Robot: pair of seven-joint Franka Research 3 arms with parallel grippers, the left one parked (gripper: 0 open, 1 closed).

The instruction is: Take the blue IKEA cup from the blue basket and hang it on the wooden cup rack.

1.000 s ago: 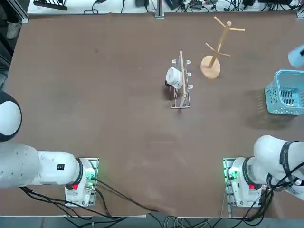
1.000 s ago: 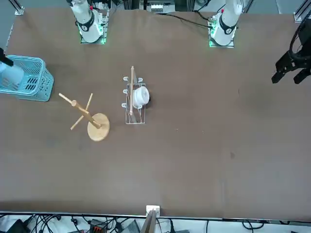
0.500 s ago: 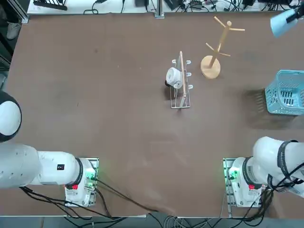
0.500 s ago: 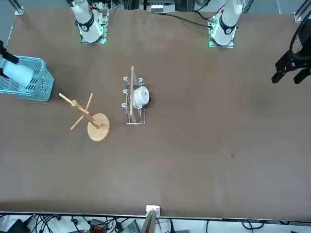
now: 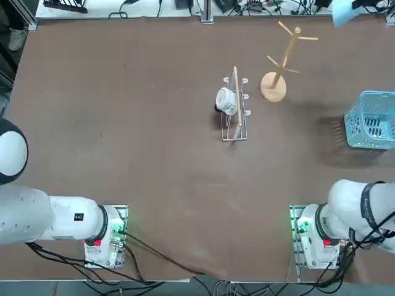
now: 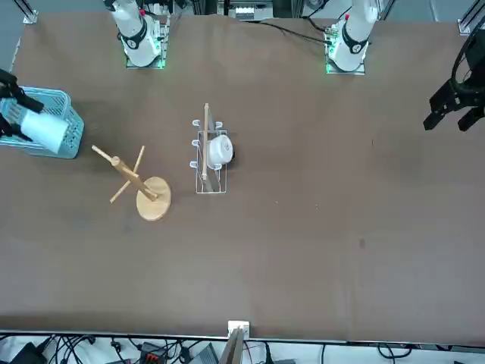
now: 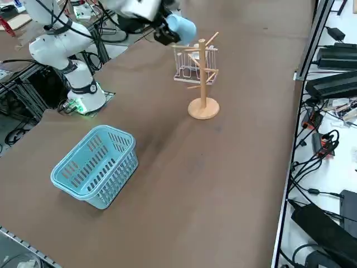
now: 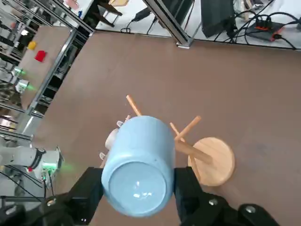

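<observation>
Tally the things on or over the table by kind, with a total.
Cups: 2 — blue IKEA cup held in the right gripper, white cup
Racks: 2 — wooden cup rack, wire-frame rack
Baskets: 1 — blue basket
Total: 5

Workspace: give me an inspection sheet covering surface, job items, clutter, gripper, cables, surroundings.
Surface: brown table, bare around the items.
Job's things: blue IKEA cup held in the air near the wooden cup rack, not yet on a peg; blue basket has nothing in it.
Clutter: wire rack with a white cup on it.
Grippers: right gripper shut on the cup, raised above the table.
Cables: bundles at the arm bases and along the table's far edge.
Surroundings: black equipment and cables beside the table.
</observation>
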